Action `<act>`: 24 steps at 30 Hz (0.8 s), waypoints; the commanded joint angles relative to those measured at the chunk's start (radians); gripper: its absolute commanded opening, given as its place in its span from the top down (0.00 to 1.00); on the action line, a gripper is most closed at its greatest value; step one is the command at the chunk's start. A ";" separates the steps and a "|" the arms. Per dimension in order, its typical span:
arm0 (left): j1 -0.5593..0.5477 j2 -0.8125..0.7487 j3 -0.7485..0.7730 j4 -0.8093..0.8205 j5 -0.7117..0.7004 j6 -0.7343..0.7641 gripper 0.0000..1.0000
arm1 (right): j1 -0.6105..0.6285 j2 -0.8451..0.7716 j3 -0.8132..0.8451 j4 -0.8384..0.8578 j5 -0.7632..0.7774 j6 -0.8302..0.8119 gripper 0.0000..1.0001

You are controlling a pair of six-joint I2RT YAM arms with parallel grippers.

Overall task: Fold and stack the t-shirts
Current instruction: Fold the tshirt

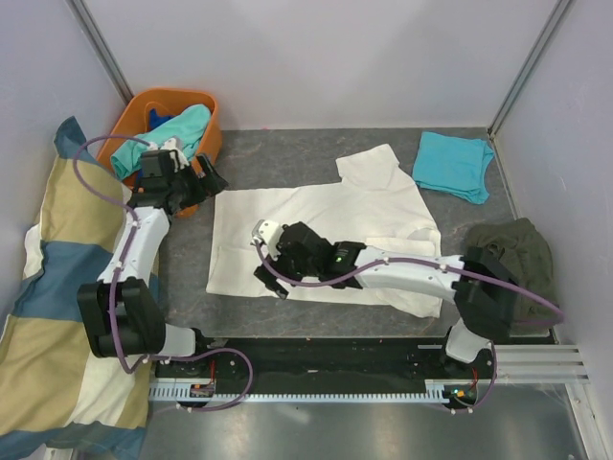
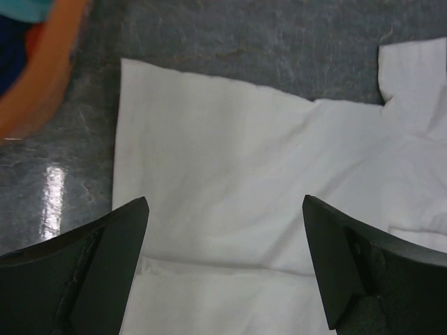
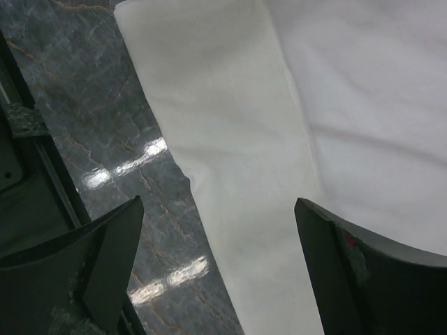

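Right wrist view: cream-white t-shirt (image 3: 349, 105) lies flat beneath the wide-apart jaws.

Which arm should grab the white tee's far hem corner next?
Left, probably. The left gripper, open, hovers right at that corner of the white tee, beside the orange bin. The right gripper, also open, is over the near edge.

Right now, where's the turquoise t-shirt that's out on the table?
The turquoise t-shirt lies, in the top view, in the far right corner of the table, just right of a sleeve of the cream-white t-shirt and beyond the dark olive garment.
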 commanded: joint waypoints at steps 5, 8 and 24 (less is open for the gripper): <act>0.127 -0.118 -0.045 0.047 0.128 0.039 0.01 | 0.026 0.304 0.299 0.057 -0.033 -0.118 0.06; 0.127 -0.137 -0.075 0.053 0.138 0.032 0.01 | 0.028 0.382 0.400 0.038 -0.056 -0.122 0.25; 0.131 -0.138 -0.111 0.078 0.162 0.026 0.01 | 0.047 0.493 0.431 0.011 -0.101 -0.104 0.59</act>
